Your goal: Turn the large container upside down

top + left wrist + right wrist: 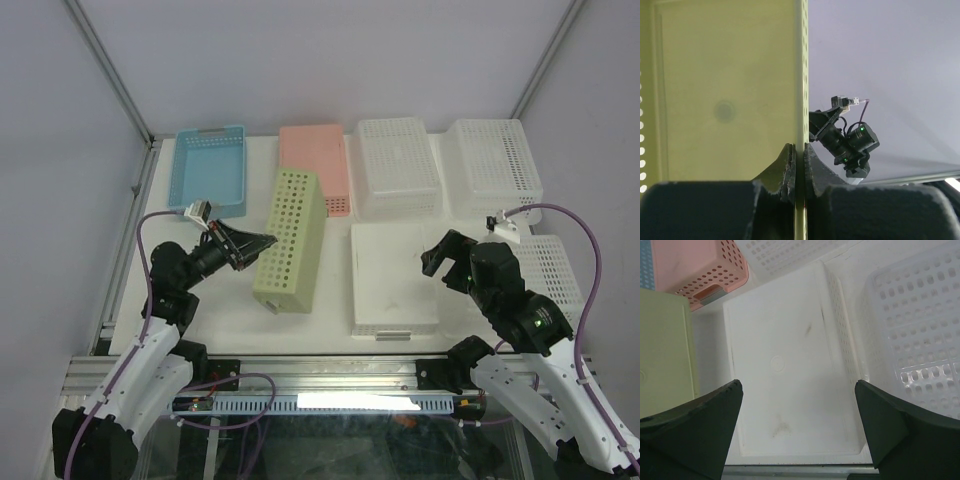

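The large container (290, 240) is a pale green perforated bin, tipped up on one long side left of the table's middle. My left gripper (265, 242) is shut on its upper left wall. In the left wrist view the thin green wall runs straight up between the closed fingers of that gripper (800, 165), with the bin's flat bottom (725, 75) to the left. My right gripper (437, 262) hangs open and holds nothing. In the right wrist view it (797, 385) is over a white bin (785, 370) lying bottom up, and the green bin's edge (662, 355) shows at far left.
A blue tray (210, 170) and a pink basket (315, 160) sit at the back left. Two white baskets (398, 165) (492, 160) are at the back right, with another (550, 275) by the right arm. The white upturned bin (393, 275) lies right of the green one.
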